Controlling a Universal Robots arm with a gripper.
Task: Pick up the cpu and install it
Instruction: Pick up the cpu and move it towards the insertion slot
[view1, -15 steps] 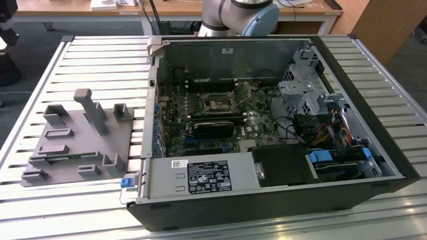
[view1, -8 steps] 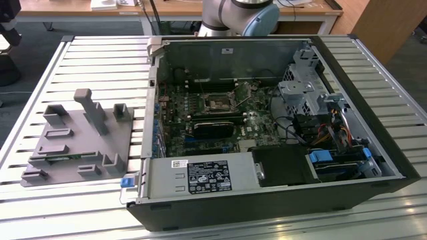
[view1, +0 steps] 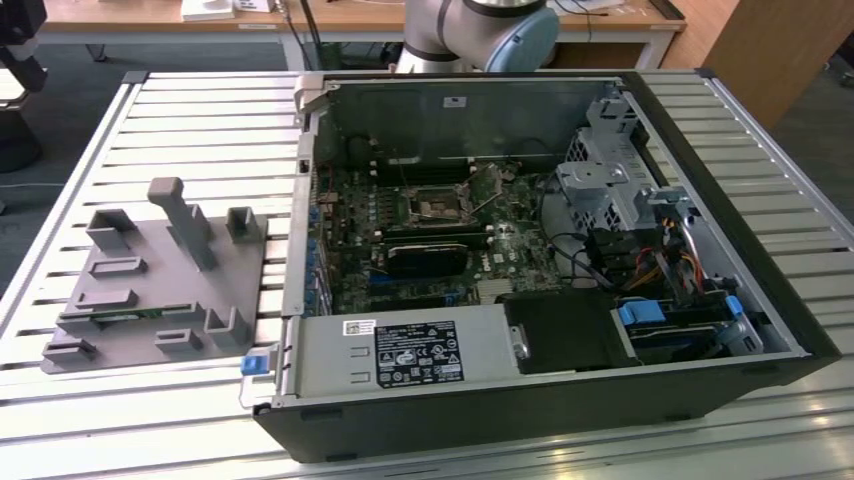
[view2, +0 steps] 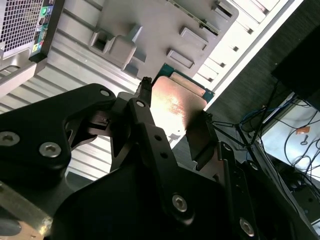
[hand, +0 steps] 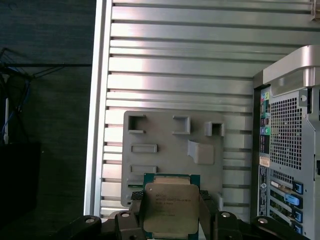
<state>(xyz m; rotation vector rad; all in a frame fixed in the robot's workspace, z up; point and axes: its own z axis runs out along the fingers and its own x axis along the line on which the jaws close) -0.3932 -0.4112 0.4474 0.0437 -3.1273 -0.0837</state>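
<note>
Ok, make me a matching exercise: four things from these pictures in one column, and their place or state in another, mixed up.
1. cpu
2. grey tray
3. computer case
4. socket

A. side panel off, insides showing
B. flat on the slatted table, beside the case
C. on the motherboard inside the case
D. clamped in the hand

Pairs: 1-D, 2-B, 3-A, 4-C.
</note>
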